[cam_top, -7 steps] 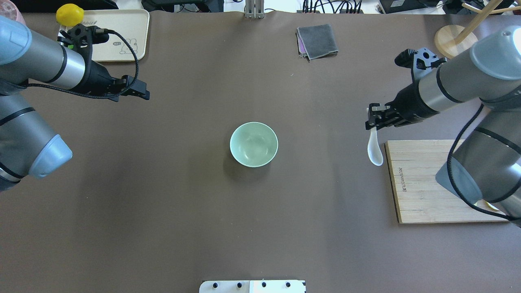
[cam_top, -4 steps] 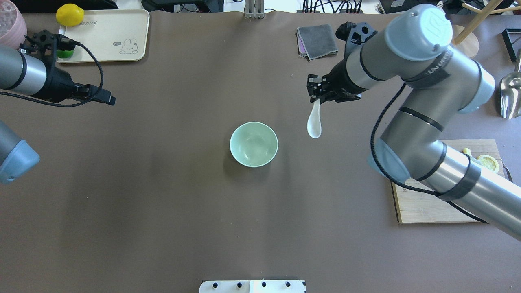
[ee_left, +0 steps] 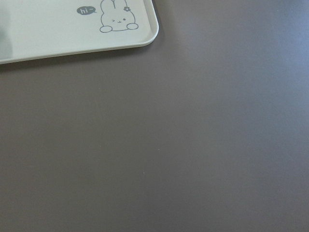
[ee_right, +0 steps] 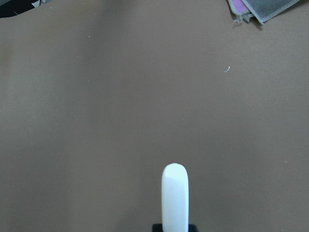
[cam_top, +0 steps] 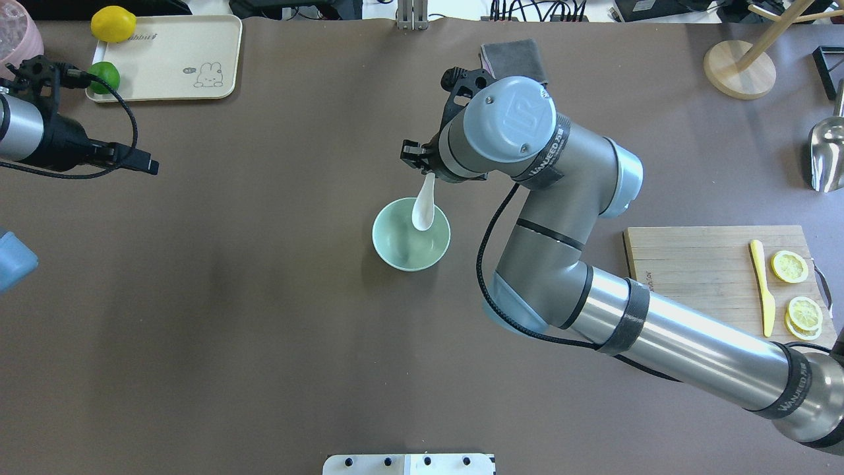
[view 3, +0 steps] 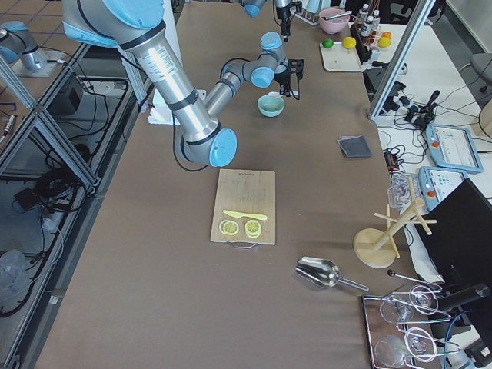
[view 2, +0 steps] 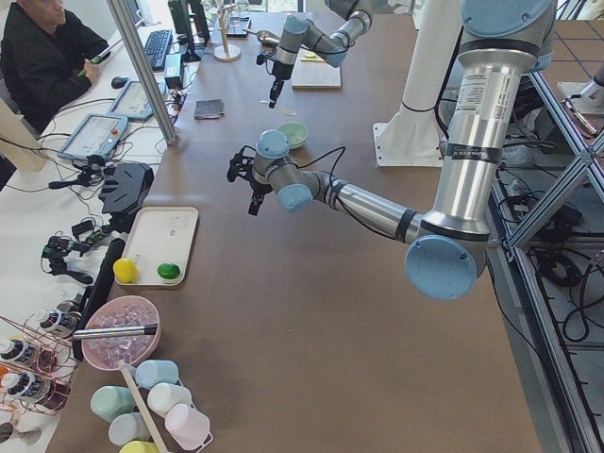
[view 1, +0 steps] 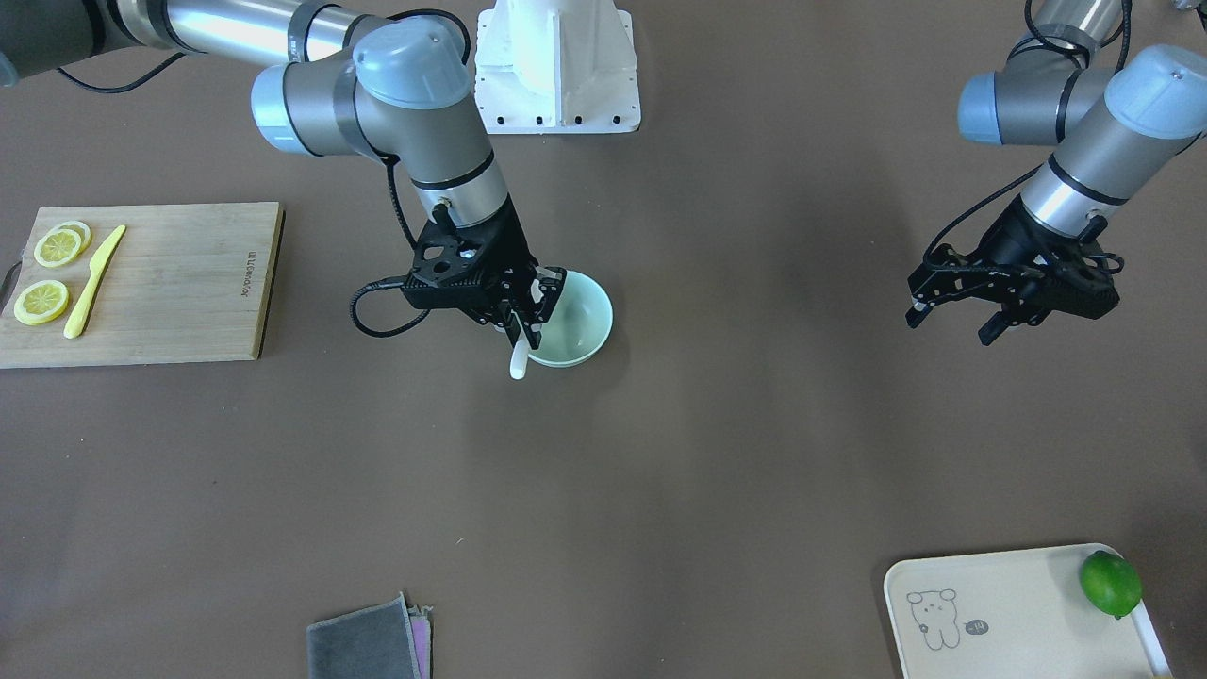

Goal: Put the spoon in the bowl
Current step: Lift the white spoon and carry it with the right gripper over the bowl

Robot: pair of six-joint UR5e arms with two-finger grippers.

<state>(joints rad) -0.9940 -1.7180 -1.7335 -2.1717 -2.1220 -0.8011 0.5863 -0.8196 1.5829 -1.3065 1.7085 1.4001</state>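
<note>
The pale mint-green bowl (cam_top: 397, 243) stands upright at the table's middle and also shows in the front-facing view (view 1: 583, 321). My right gripper (cam_top: 422, 166) is shut on the handle of the white spoon (cam_top: 422, 210). The spoon slopes down, and its scoop hangs over the bowl's far right part, inside the rim as seen from overhead. In the front-facing view the handle end (view 1: 517, 362) sticks out past the right gripper (view 1: 524, 319). The right wrist view shows only the handle end (ee_right: 174, 195). My left gripper (view 1: 948, 325) is open and empty, far from the bowl, and shows at the overhead view's left edge (cam_top: 146, 166).
A wooden cutting board (cam_top: 692, 290) at the right holds lemon slices and a yellow knife (cam_top: 763, 287). A cream tray (cam_top: 171, 56) at the far left holds a lime (cam_top: 105, 76) and a lemon (cam_top: 113, 23). A grey cloth (cam_top: 511, 49) lies behind the right arm.
My right arm has swung left with the spoon, from beside the cutting board to over the bowl. My left arm has drawn back toward the left edge.
</note>
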